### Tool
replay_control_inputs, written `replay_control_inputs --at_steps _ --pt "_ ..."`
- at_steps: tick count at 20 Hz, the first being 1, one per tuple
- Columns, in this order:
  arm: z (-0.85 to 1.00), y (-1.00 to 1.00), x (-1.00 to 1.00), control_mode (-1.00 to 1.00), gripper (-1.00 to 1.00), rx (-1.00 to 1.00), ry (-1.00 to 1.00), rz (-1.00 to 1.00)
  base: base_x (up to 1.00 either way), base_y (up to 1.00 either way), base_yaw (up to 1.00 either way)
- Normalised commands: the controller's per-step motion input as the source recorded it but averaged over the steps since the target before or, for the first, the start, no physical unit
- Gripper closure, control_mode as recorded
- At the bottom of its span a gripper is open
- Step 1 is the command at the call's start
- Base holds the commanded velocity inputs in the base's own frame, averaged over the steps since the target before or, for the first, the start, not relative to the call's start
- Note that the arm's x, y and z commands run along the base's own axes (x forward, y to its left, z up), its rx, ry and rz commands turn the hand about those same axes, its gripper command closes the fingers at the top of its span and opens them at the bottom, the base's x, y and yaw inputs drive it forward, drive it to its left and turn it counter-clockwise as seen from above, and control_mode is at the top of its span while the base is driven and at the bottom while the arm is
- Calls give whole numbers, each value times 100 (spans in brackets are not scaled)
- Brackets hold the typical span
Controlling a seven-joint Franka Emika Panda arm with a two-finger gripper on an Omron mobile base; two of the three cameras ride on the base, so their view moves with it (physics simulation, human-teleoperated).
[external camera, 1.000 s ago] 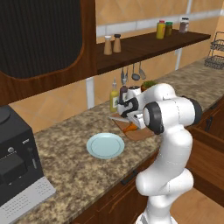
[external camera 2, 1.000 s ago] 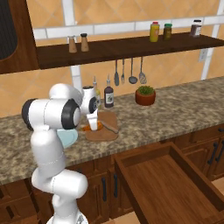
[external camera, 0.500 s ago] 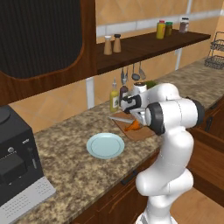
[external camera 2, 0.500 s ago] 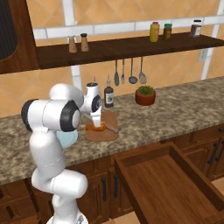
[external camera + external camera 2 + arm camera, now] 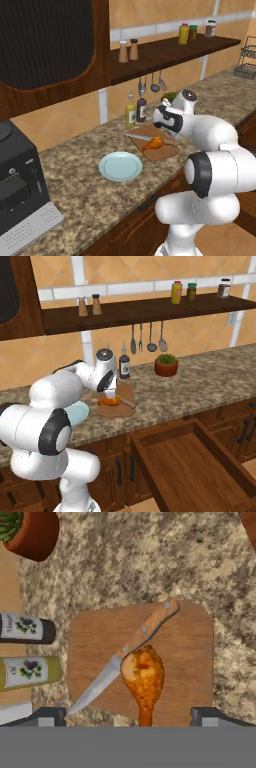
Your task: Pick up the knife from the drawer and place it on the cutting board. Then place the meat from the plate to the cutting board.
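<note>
The reddish-brown cutting board (image 5: 186, 652) lies on the granite counter. On it, the knife (image 5: 125, 656) lies slantwise, pale blade tip over the board's edge. The orange-brown meat (image 5: 144, 673) rests beside the blade, thin bone end pointing toward my hand. My gripper (image 5: 129, 717) hangs above the board, open, its two tips wide apart and holding nothing. From the left base, the meat (image 5: 153, 144) and knife (image 5: 138, 136) sit on the board (image 5: 162, 151), and the pale blue plate (image 5: 120, 166) lies bare to their left. The drawer (image 5: 189, 466) stands pulled out below the counter.
Two bottles (image 5: 25, 628) stand against the wall beside the board, and a potted plant (image 5: 166, 364) sits further along. Ladles (image 5: 147, 338) hang under the shelf. A black coffee machine (image 5: 20, 200) occupies the counter's left end.
My hand set the drumstick down on the board, let go of it and rose. The fingers now stand open above it.
</note>
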Motion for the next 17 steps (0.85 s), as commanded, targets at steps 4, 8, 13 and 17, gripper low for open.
replay_control_inputs --at_steps 4,8,13,17 --pt "100 -23 -100 -100 -100 10 -74 0 0 0 0" --pt "100 -63 -100 -100 -100 17 -73 0 0 0 0" --pt "100 -70 -100 -100 -100 22 -75 0 0 0 0" --pt "74 -77 -75 -100 -100 23 -63 -8 0 0 0"
